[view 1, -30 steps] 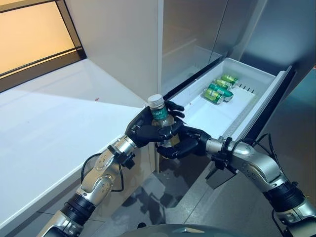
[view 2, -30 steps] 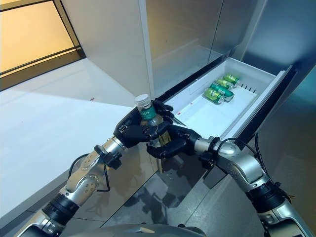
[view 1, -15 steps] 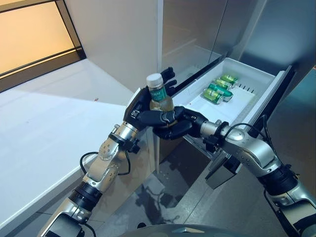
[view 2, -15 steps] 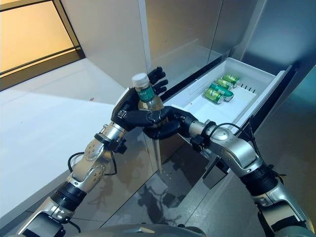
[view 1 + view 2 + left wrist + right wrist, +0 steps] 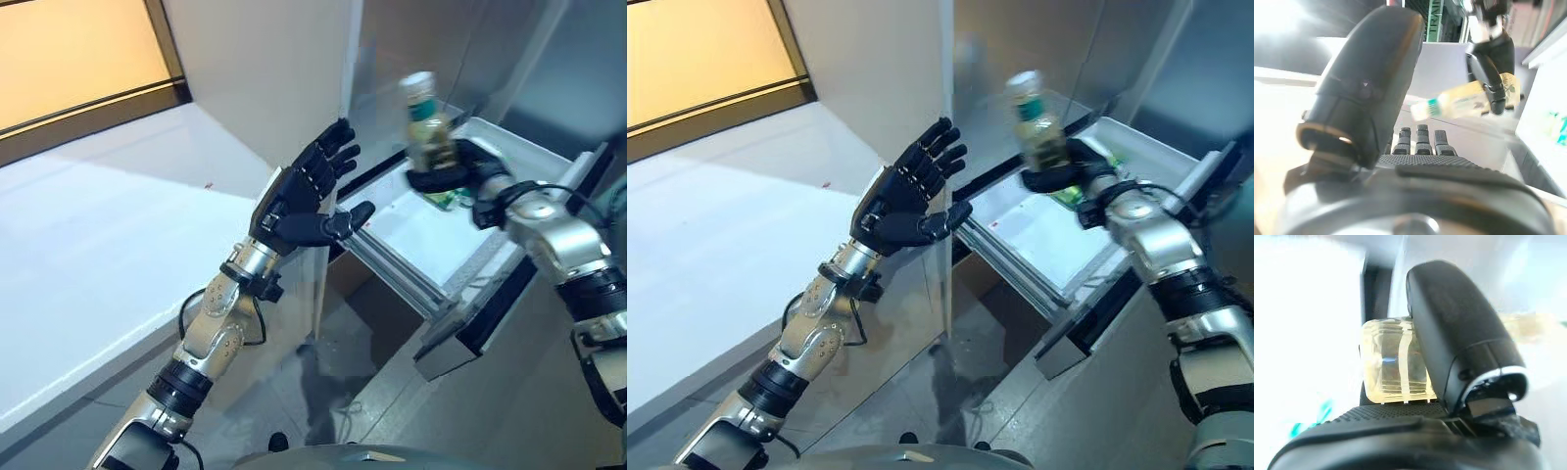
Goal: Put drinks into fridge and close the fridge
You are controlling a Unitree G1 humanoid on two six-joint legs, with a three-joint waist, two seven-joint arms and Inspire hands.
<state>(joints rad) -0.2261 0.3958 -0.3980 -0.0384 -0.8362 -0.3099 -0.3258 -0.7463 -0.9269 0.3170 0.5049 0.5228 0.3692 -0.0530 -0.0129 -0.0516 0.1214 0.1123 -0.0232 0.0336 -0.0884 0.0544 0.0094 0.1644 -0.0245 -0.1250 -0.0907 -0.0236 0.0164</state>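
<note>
Two silver-grey metal arms with rounded, segmented casings and black bands at the joints. Each ends in a dark robot hand: the left robot hand (image 5: 299, 201) has matte black segmented fingers; the right robot hand (image 5: 1073, 168) looks alike.

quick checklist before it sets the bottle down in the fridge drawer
1. Bottle gripped by right hand: ok, fingers curled round its lower part.
2. Bottle upright: ok, cap on top.
3. Left hand released and apart from the bottle: ok, fingers straight.
4. Drawer pulled out: ok.
5. Bare floor in the drawer to set it on: ok, white bottom shows beside the green cans.
6. Bottle over the drawer: ok.
</note>
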